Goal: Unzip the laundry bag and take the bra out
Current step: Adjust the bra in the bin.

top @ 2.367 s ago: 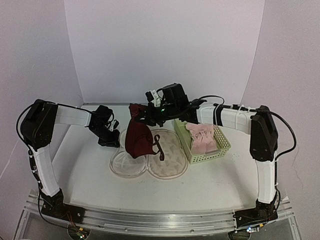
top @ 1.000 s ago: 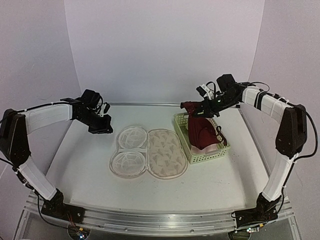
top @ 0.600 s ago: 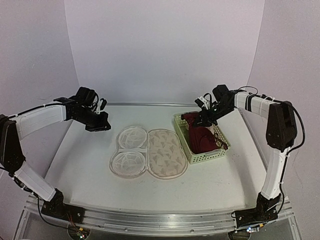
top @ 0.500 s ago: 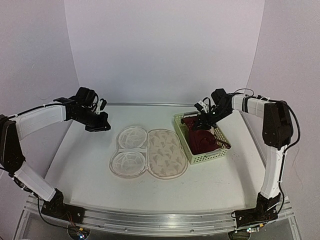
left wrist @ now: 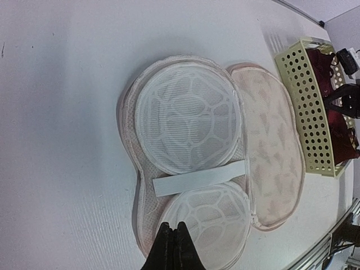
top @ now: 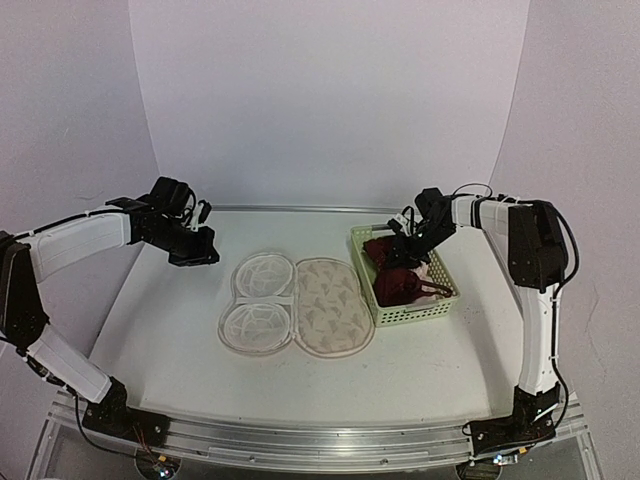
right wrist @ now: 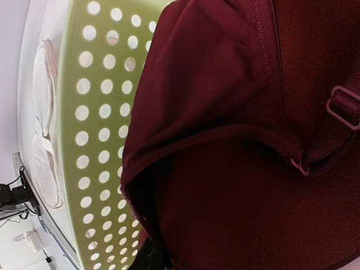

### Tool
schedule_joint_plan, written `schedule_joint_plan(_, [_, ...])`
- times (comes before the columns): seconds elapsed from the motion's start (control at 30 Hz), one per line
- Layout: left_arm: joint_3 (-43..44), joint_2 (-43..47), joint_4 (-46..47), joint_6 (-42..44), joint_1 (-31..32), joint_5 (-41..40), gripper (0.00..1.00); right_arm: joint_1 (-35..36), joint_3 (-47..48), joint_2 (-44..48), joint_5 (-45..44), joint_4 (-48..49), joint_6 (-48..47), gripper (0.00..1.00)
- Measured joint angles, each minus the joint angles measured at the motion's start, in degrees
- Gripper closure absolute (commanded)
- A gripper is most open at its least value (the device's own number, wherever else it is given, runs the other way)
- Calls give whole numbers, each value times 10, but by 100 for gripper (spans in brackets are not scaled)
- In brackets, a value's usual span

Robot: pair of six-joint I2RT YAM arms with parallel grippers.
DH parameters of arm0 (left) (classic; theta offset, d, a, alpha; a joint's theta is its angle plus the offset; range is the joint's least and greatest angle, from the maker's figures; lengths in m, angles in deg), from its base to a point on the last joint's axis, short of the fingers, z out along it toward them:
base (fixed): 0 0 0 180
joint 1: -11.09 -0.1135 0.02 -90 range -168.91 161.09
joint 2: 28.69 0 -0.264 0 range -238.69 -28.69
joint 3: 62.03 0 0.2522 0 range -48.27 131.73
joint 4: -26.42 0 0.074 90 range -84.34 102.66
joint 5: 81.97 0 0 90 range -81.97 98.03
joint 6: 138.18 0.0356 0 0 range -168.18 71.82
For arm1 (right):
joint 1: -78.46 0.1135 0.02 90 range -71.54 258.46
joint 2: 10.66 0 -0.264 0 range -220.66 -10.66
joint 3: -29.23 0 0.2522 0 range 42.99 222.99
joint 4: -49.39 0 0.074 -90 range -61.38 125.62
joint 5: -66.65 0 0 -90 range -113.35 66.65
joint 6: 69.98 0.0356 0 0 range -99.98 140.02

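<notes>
bra (top: 398, 285): inside basket (top: 420, 315), off laundry bag (top: 325, 305)
right fingers (top: 404, 234): over basket, grip unclear; release fully, rise straight
left fingers (left wrist: 165, 250): pressed together, empty

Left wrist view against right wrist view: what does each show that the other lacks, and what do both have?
Only the left wrist: the left gripper, shut. Only the right wrist: a close-up of the bra, with its seams and a strap slider. Both: the laundry bag lying open, its two white mesh domes and a white band inside, and the bra lying in the green basket with its perforated wall.
</notes>
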Motion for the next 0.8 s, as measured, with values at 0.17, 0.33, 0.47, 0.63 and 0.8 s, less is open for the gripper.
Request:
schedule_joint_plan(0.17, [0, 0, 0, -1, 0, -1, 100, 0, 4, -3, -31, 0, 1, 62])
schedule_joint_plan(0.33, [0, 0, 0, -1, 0, -1, 100, 0, 14, -3, -48, 2, 3, 55])
schedule_joint_plan(0.47, [0, 0, 0, -1, 0, -1, 100, 0, 19, 1, -58, 2, 4, 46])
schedule_joint_plan(0.63, [0, 0, 0, -1, 0, -1, 99, 0, 19, 24, -82, 2, 6, 40])
schedule_joint_plan(0.8, [0, -1, 0, 0, 0, -1, 98, 0, 18, 66, -112, 2, 6, 34])
